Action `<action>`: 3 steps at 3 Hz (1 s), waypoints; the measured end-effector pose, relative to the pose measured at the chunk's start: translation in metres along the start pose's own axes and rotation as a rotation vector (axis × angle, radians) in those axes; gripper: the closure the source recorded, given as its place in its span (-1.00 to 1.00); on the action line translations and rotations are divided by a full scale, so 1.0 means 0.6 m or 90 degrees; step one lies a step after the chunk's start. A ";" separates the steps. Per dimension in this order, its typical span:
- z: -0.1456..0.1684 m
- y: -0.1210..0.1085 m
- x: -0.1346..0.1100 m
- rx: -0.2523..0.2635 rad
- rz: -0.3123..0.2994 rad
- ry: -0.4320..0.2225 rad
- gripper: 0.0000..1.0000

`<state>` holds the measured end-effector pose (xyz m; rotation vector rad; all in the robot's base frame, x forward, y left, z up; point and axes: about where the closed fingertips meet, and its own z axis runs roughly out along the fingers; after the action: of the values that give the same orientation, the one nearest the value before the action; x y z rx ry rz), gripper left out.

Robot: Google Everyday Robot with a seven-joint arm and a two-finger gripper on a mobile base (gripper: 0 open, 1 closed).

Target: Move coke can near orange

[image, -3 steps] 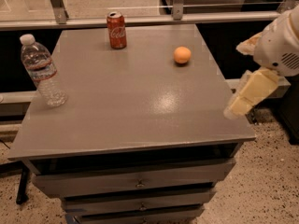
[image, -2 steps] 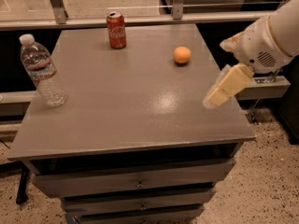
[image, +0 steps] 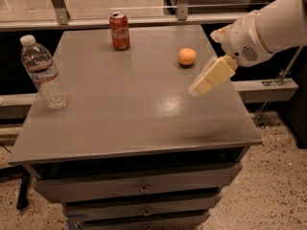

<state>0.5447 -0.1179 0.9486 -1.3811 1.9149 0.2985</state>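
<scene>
The red coke can (image: 120, 30) stands upright at the back of the grey table (image: 120, 119), left of centre. The orange (image: 187, 56) lies to its right, well apart from it, near the back right. My gripper (image: 197, 88) comes in from the right on a white arm, over the table's right side, just in front of and a little right of the orange. It holds nothing and is far from the can.
A clear plastic water bottle (image: 43, 73) stands upright near the table's left edge. Drawers (image: 139, 188) run below the tabletop. A metal rail and glass panels (image: 144, 18) stand behind the table. Speckled floor lies on the right.
My arm has swung left from beyond the table's right edge to over the tabletop, closer to the orange. The can, orange and bottle have not moved.
</scene>
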 end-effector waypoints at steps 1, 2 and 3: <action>0.001 -0.013 -0.004 0.022 0.006 -0.025 -1.00; 0.017 -0.063 -0.015 0.059 0.011 -0.072 -1.00; 0.035 -0.141 -0.027 0.097 0.021 -0.138 -1.00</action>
<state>0.6312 -0.1275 0.9640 -1.1693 1.7450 0.2987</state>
